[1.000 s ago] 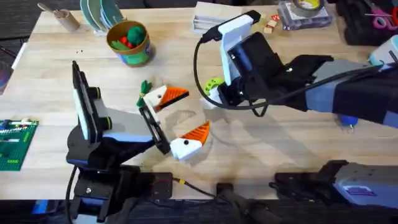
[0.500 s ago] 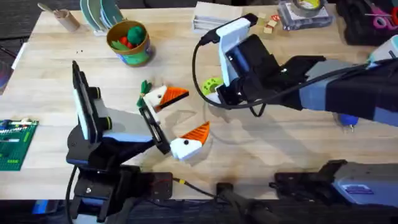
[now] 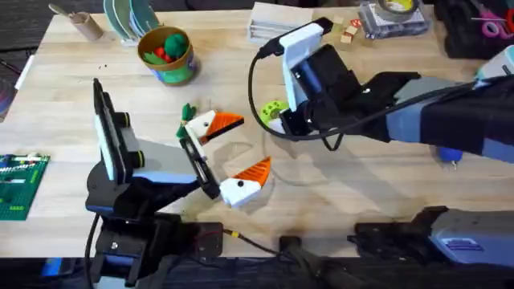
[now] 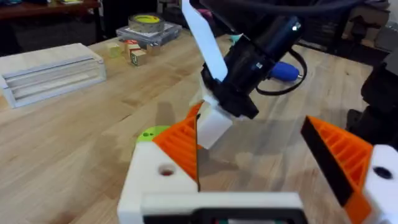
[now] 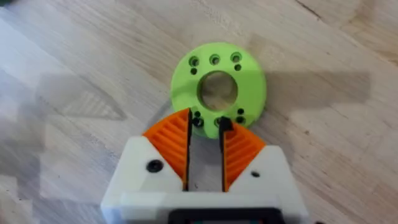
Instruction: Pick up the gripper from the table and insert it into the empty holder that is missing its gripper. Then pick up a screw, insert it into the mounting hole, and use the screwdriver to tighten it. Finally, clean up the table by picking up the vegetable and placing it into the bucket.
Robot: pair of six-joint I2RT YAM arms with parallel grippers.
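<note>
The screw looks like the small dark bit (image 5: 225,124) sitting in a hole on the near edge of the green disc (image 5: 181,87), and it is lying right at the tips of the right pincer (image 5: 206,121). I cannot be sure it is a screw, it is so small. The right pincer is hanging just over the disc with its orange pads (image 5: 171,140) loose, leaving a thin gap, and nothing is being held. To do this well, I think it should be sliding a little sideways so the dark bit is sitting in the middle of the gap, then going straight down, squeezing softly and lifting slowly so the disc is not dragging along the table (image 5: 74,50). The left pincer (image 3: 238,144) is waiting near the right one, spread wide and holding nothing. The blue screwdriver (image 4: 283,70) is lying to the right of the right pincer.
</note>
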